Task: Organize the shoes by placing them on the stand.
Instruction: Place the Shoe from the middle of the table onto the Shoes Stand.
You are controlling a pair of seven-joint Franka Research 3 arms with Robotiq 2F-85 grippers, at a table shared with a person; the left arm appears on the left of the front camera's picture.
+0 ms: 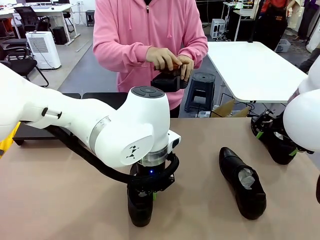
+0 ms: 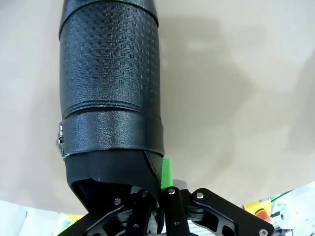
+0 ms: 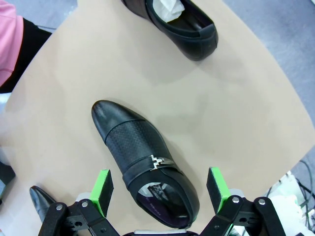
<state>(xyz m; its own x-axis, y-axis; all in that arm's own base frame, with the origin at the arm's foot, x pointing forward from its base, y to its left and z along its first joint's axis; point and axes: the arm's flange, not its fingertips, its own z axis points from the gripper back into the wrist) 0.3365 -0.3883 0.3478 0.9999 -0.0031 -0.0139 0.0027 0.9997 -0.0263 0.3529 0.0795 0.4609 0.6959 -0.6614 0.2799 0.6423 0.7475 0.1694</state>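
Left gripper (image 2: 162,178): clamped on the heel rim of the gripped shoe (image 2: 110,73), with one green pad (image 2: 167,169) against the outside of the rim.
Gripped shoe: black, with a woven-look embossed instep and a smooth band behind it; at the tan matte table (image 1: 200,220), near the robot's edge.
Right gripper (image 3: 159,184): jaws wide apart, pads on either side of the buckled shoe's (image 3: 142,157) heel end, clear of it.
Buckled shoe: glossy rounded toe, embossed instep, small silver metal ornament; lies on the table.
Middle shoe (image 1: 243,184): glossy, stuffed with crumpled white paper; lies between the two grippers.
Person's hands (image 1: 170,62): hold a black and orange tool at the far side.
Stand (image 1: 35,134): flat matte black platforms at the far left, behind the left arm.
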